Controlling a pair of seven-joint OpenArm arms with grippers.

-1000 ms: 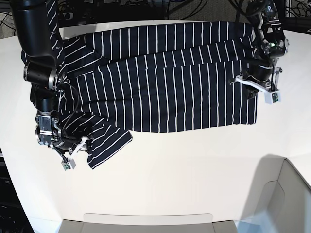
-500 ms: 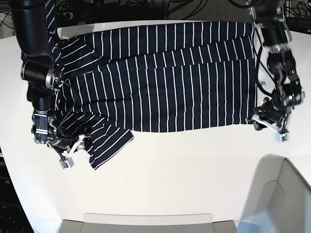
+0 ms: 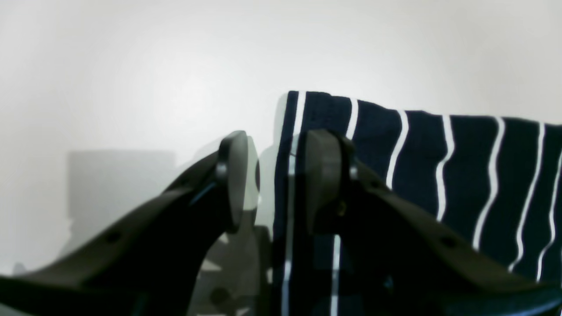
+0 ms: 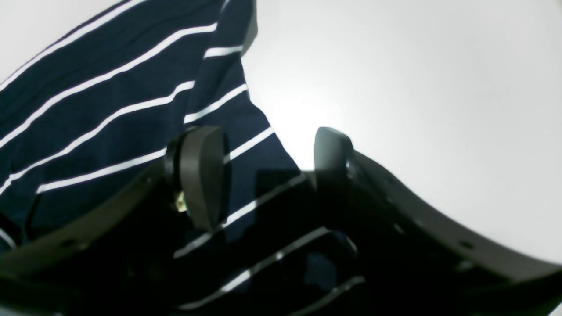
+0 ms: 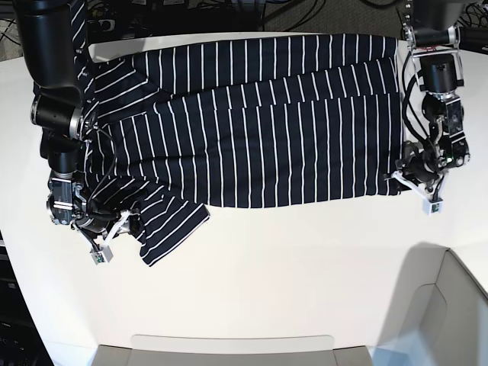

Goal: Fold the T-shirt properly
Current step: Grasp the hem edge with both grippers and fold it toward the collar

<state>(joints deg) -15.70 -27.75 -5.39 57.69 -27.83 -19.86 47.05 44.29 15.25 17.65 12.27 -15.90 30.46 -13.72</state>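
Left wrist view: left gripper (image 3: 274,184) has its jaws a narrow gap apart, straddling the corner hem of the T-shirt (image 3: 461,175). One finger (image 3: 322,175) sits over the striped cloth, the other finger (image 3: 235,175) over bare white table (image 3: 131,79) just beside the edge. The cloth edge runs up through the gap; cannot tell if the pads press it yet.

Right wrist view: right gripper (image 4: 268,171) jaws moderately wide, not closed. T-shirt (image 4: 109,114) sleeve cloth fills the space under and between the fingers; left-hand finger (image 4: 202,175) lies over the fabric, the other finger (image 4: 331,158) at the fabric's edge over white table (image 4: 417,87). Grip contact unclear.

Base view: T-shirt (image 5: 259,130) spread flat across the upper half of the table (image 5: 290,282), partly folded along its length, one sleeve sticking out lower left. Right gripper (image 5: 114,226) low at that sleeve. Left gripper (image 5: 415,179) at the shirt's lower right corner. A light-coloured bin (image 5: 450,305) is at lower right.
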